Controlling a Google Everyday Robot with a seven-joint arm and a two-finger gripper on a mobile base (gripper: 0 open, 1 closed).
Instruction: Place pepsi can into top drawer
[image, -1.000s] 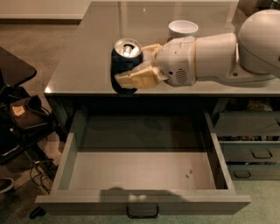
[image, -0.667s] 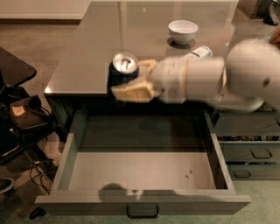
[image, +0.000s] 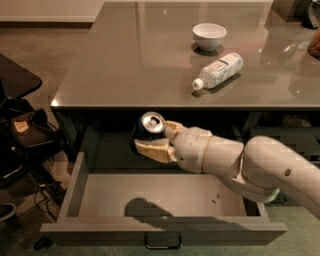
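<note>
The top drawer (image: 80, 180) is pulled open below the counter, with its dark pull handle (image: 162, 244) at the front. My gripper (image: 155, 140) is shut on the pepsi can (image: 149, 127), a dark blue can with a silver top. It holds the can upright above the back of the drawer, just under the counter's front edge. My white arm (image: 250, 165) reaches in from the right across the drawer. The can's shadow falls on the drawer floor.
A grey counter (image: 125, 65) carries a white bowl (image: 209, 35) and a white plastic bottle (image: 218, 70) lying on its side. Narrower drawers (image: 305, 145) sit at the right. A dark chair with bags (image: 20, 130) stands at the left.
My gripper has carried the can down from counter height into the drawer opening, toward the drawer's back. The bottle on the counter has come fully into view.
</note>
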